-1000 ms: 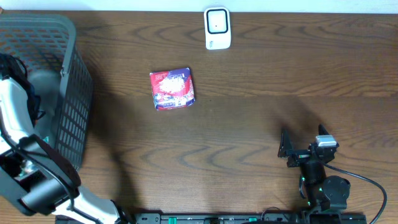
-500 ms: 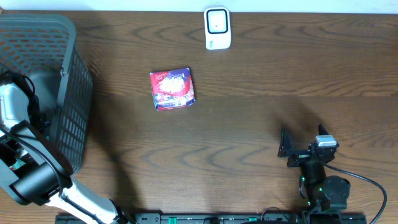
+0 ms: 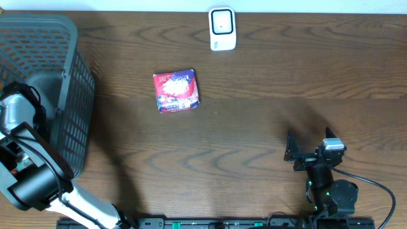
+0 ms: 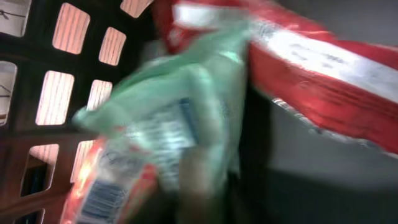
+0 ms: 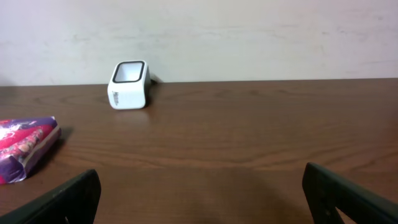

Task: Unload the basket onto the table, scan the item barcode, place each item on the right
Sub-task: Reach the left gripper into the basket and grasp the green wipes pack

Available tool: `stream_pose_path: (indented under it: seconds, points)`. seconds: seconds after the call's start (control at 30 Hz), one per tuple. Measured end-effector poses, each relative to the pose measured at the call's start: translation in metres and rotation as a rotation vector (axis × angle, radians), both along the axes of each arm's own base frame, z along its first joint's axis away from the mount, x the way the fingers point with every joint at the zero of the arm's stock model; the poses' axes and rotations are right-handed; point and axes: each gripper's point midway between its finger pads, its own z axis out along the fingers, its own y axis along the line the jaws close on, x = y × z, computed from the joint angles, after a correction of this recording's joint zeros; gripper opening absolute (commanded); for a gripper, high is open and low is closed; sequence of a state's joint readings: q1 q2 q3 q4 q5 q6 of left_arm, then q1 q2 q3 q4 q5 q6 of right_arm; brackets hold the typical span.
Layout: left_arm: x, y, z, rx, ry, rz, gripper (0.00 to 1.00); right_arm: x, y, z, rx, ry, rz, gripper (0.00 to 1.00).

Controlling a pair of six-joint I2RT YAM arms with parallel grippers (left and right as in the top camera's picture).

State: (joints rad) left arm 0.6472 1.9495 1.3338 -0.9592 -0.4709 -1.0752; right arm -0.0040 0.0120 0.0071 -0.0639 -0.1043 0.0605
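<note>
**Left gripper (image 4: 199,186) pressed shut in basket (image 3: 70,76) at green packet (image 4: 186,106).**
Packet judged light, soft, slippery film; pinch mid-body, barcode (image 4: 96,202) exposed. Hold unconfirmed: view blurred. Right gripper (image 5: 200,180) spread wide.

A dark wood-grain table (image 3: 254,108) stretches out wide. A grey mesh basket (image 3: 70,114) stands at its left end, and a small white scanner (image 3: 222,28) sits near the far edge. A red and purple packet (image 3: 177,91) lies flat between the two, well apart from both.
</note>
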Motion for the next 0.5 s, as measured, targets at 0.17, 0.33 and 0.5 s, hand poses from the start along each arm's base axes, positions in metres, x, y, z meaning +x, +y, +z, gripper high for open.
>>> stream_pose_path:
  seconds: [0.17, 0.33, 0.5]
  points:
    - [0.0, 0.0, 0.0, -0.003, 0.002, -0.002, 0.07, 0.0, 0.0, 0.0, 0.0, 0.0, 0.0, 0.99]
    - [0.013, -0.005, 0.006, -0.06, -0.062, -0.055, 0.07, 0.0, 0.0, 0.0, 0.0, 0.0, 0.0, 0.99]
    - [0.061, -0.003, 0.064, -0.036, -0.33, -0.221, 0.08, 0.0, 0.0, 0.0, 0.0, 0.0, 0.0, 0.99]
